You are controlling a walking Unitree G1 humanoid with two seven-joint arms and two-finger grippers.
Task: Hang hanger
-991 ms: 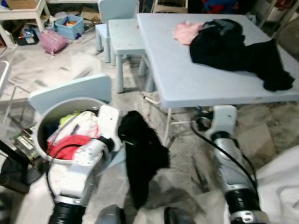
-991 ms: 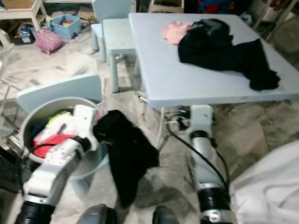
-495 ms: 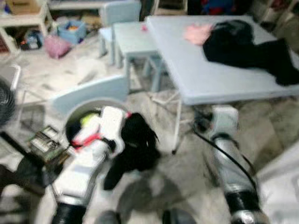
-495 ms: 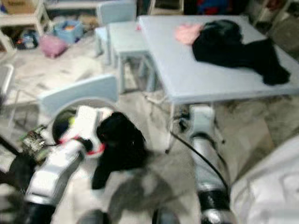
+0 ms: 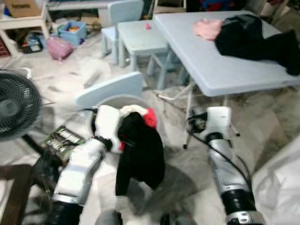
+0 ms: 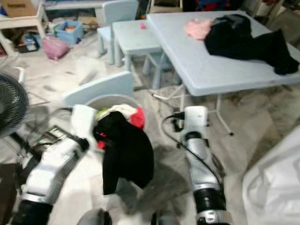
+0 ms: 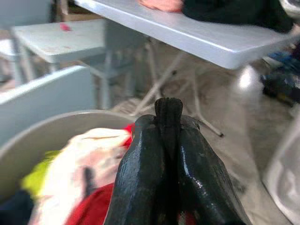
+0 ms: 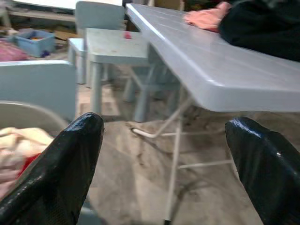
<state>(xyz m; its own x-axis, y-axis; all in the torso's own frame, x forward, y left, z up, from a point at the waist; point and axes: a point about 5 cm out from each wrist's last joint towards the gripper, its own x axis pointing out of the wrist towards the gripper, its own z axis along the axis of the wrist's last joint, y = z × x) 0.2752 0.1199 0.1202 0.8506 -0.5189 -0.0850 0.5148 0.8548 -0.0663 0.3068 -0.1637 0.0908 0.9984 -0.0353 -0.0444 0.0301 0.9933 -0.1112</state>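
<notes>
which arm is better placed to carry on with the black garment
Left, probably. The left gripper is already shut on the black garment, hanging beside the basket. The right gripper is open, empty, near the table leg.

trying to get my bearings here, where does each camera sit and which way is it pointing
Left eye view: on the head, looking forward and down; both silver arms show, the left gripper holding a black garment over the laundry basket.
Right eye view: its stereo twin, same scene.
Left wrist view: along the shut fingers, over the basket toward the table.
Right wrist view: between the spread fingers of the right gripper, toward the table's legs.
Both wrist views share table and basket.
</notes>
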